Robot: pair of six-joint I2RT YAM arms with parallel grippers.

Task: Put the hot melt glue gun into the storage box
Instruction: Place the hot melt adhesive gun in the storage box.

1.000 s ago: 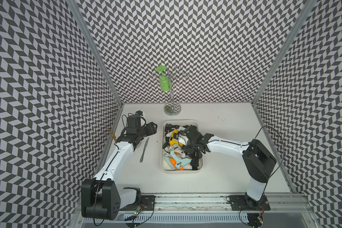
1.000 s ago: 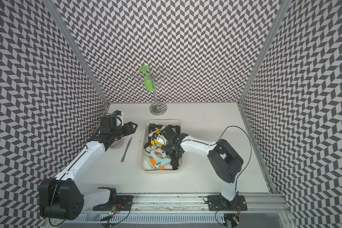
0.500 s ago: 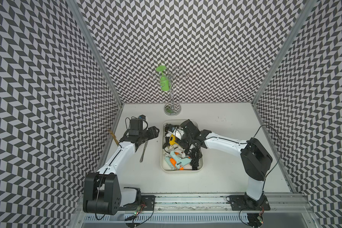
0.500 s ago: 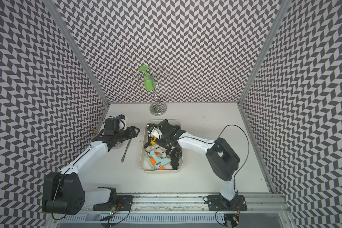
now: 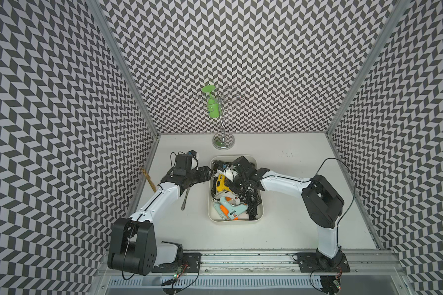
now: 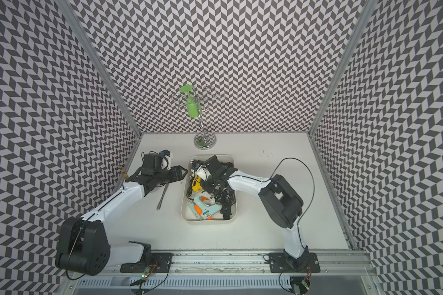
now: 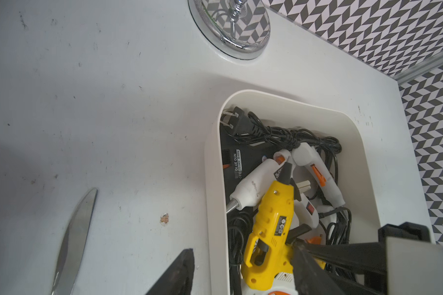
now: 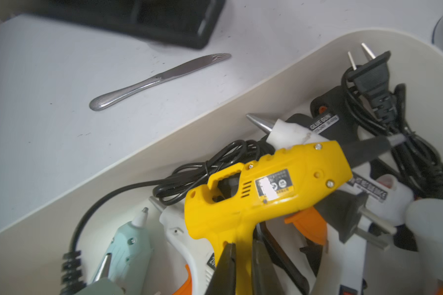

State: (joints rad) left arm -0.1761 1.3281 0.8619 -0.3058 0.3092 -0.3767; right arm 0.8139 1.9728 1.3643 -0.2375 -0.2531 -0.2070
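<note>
The cream-white storage box point(image 5: 235, 222) sits mid-table in both top views and holds several hot melt glue guns with tangled black cords. A yellow glue gun point(image 8: 279, 184) lies on top of the pile near the box's left wall, also visible in a top view point(image 5: 221, 185). My right gripper point(image 8: 243, 247) is shut on its handle, reaching into the box from the right point(image 5: 229, 178). My left gripper point(image 7: 243, 255) is open, its fingers on either side of the box's left wall point(image 7: 212, 178), holding nothing.
A table knife point(image 5: 185, 200) lies left of the box, under my left arm. A chrome stand point(image 5: 223, 143) with a hanging green glass point(image 5: 211, 104) stands behind the box. Light blue point(image 5: 228, 208), white and black glue guns fill the box. A wooden stick point(image 5: 149, 178) leans by the left wall.
My right gripper moved toward the box's back left and closed on the yellow gun's handle. My left arm swung right, up to the box's left wall.
</note>
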